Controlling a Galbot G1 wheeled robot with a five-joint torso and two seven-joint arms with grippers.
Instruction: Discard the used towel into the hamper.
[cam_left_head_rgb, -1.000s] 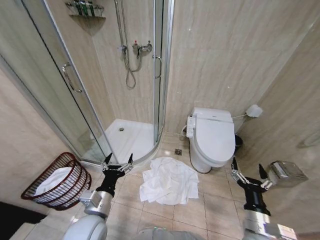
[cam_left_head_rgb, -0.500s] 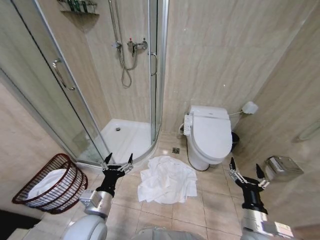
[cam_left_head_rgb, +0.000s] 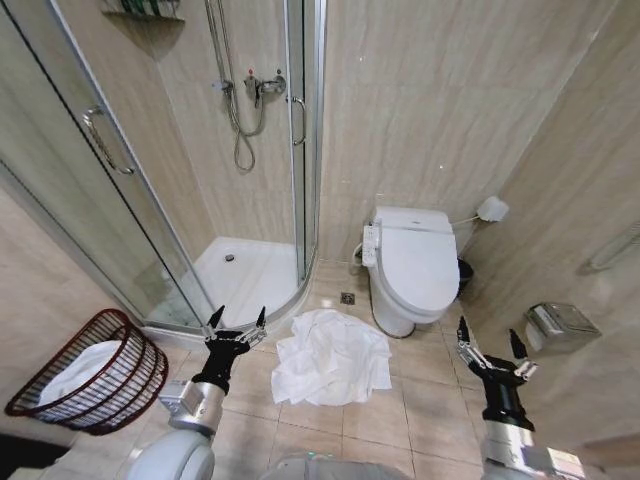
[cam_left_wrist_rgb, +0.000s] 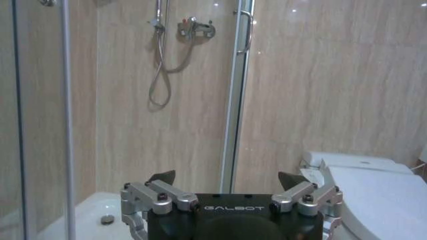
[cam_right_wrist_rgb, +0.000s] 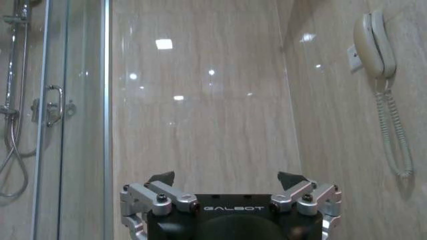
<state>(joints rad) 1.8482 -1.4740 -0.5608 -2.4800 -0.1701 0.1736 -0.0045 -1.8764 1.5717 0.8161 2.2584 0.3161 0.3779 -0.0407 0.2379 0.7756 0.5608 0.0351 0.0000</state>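
Note:
A crumpled white towel lies on the tiled floor between the shower and the toilet. The hamper, a dark reddish-brown wire basket, stands tilted at the lower left with white cloth inside. My left gripper is held up, open and empty, just left of the towel; in the left wrist view its fingertips spread before the shower wall. My right gripper is also raised, open and empty, to the right of the toilet, and shows again in the right wrist view.
A white toilet stands against the back wall with a small black bin beside it. The glass shower enclosure fills the left, its door slanting toward the hamper. A metal paper holder and a wall phone hang on the right wall.
The whole picture has shifted: the camera moved, so the hamper now sits lower and further left and the shower slightly higher. Both grippers keep their raised, open pose.

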